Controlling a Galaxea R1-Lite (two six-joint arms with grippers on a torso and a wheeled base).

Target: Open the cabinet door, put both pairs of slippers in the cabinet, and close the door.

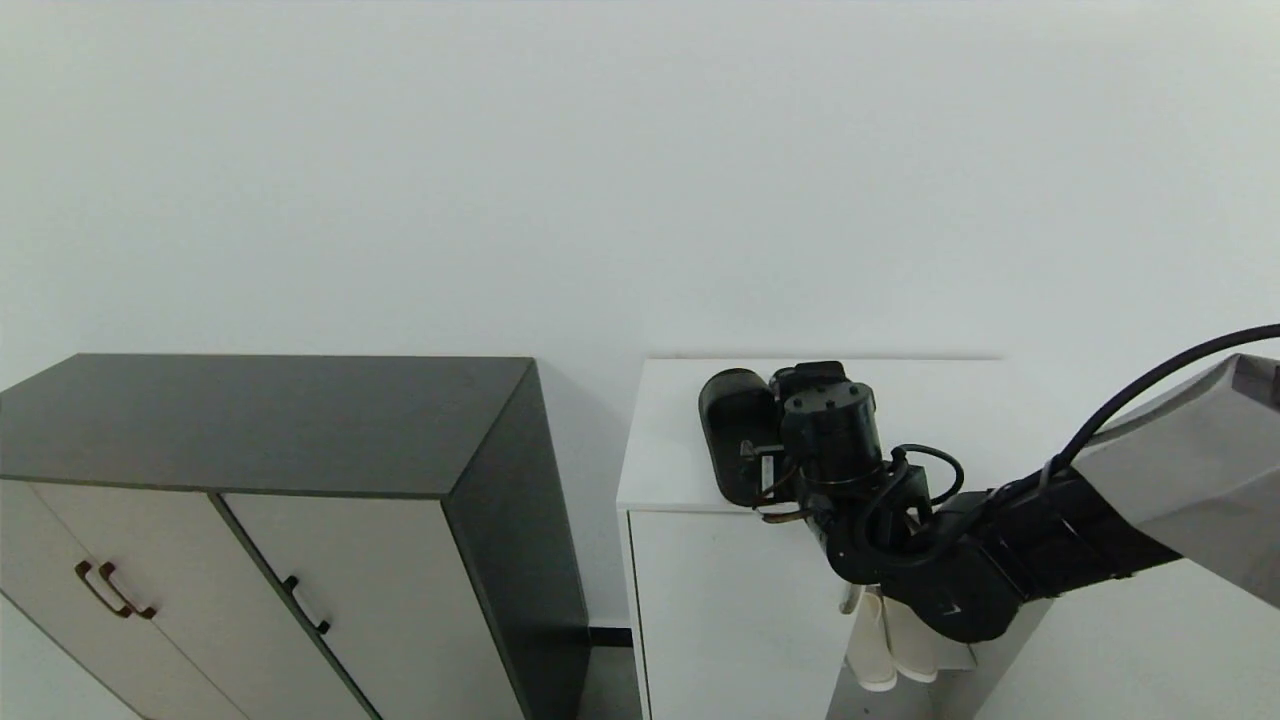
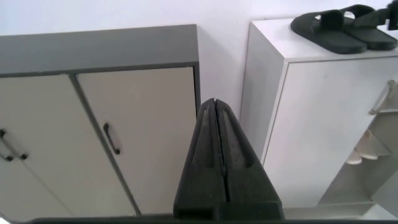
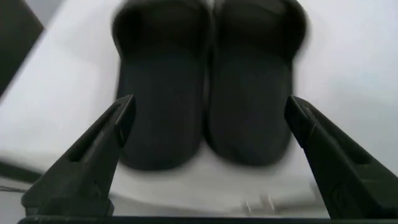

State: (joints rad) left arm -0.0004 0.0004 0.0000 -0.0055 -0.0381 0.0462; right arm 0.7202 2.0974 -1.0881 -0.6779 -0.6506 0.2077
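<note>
A pair of black slippers [image 1: 735,435] lies side by side on top of the white cabinet [image 1: 730,600]. My right gripper [image 3: 210,106] hangs open just above them, one finger outside each slipper [image 3: 205,93], touching neither. The white cabinet's door [image 2: 388,99] stands open, and a pair of white slippers [image 1: 885,640] rests inside on a shelf [image 2: 364,146]. My left gripper [image 2: 216,149] is shut on nothing, held low in front of the gap between the two cabinets. From there the black slippers [image 2: 345,28] are at the far upper right.
A dark-topped cabinet [image 1: 260,420] with beige doors and dark handles [image 1: 305,605] stands left of the white one, with a narrow gap between them. A plain white wall runs behind both.
</note>
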